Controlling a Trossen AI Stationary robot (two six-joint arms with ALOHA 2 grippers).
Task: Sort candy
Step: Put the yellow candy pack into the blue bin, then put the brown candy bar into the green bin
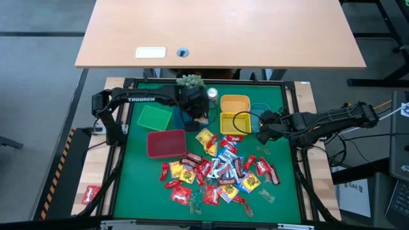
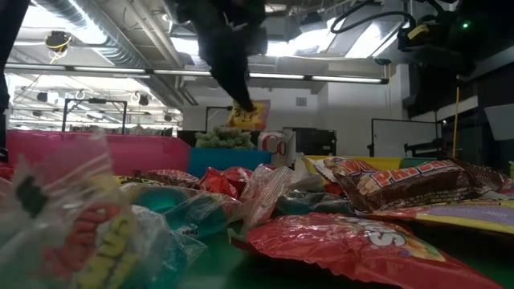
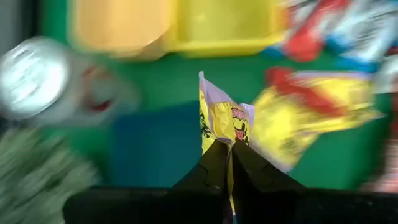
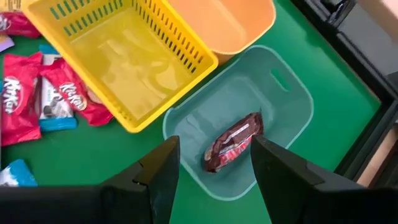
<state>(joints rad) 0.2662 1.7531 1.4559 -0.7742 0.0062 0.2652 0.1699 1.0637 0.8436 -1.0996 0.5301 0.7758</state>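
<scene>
My left tool (image 3: 229, 163) is pressed together on a yellow candy (image 3: 222, 119), pinching it by one edge so the rest of the wrapper stands up past the fingertips. In the high view this tool (image 1: 197, 105) sits at the far side of the green mat (image 1: 131, 188), near the silver can (image 1: 212, 93) and just left of the yellow basket (image 1: 225, 124). In the low view the yellow candy (image 2: 247, 117) hangs clear above the pile.

Step in hand, as I judge it: carry the yellow piece to the dark blue bin and drop it in. To do it well: keep the pinch firm, since only a thin edge is held; move sideways high enough to clear the bin wall; release only once the wrapper is over the bin floor, not the rim. Steer clear of the can.

My right tool (image 4: 214, 163) is spread, fingers well apart, hovering over the pale teal bin (image 4: 292, 93). A dark brownish-red candy (image 4: 234, 141) lies on that bin's floor, between the fingers in view but apart from them. This arm seems to have nothing in hand.

The rest of the candy pile (image 1: 217, 176) lies on the near half of the mat, well apart from both tools. One red piece (image 1: 91, 193) lies outside the mat on the left
</scene>
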